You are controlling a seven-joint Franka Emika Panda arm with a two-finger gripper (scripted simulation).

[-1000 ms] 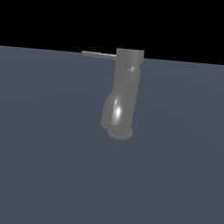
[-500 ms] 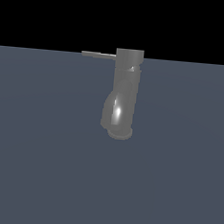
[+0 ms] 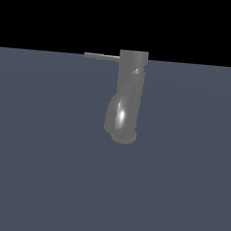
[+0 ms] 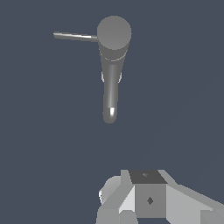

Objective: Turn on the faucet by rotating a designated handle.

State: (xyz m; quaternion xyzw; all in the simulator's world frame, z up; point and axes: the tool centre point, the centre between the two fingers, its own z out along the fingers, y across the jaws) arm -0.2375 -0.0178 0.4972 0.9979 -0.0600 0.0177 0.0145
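The glossy grey faucet (image 3: 127, 94) stands upright on the flat grey-blue floor, with its curved spout turned down to a round rim (image 3: 122, 136). The handle (image 3: 101, 56), a thin straight lever bar, sticks out level from the top of the body towards the exterior view's left. In the wrist view I look down on the faucet's round top (image 4: 114, 32), its spout (image 4: 110, 94) and the handle (image 4: 74, 36). The gripper fingers show only at the bottom edge of the wrist view, and nothing touches the faucet or the handle.
A blocky white and grey part of the robot arm (image 4: 148, 199) fills the edge of the wrist view, well apart from the faucet. The grey-blue floor (image 3: 43, 170) spreads around the faucet. A black background lies behind it.
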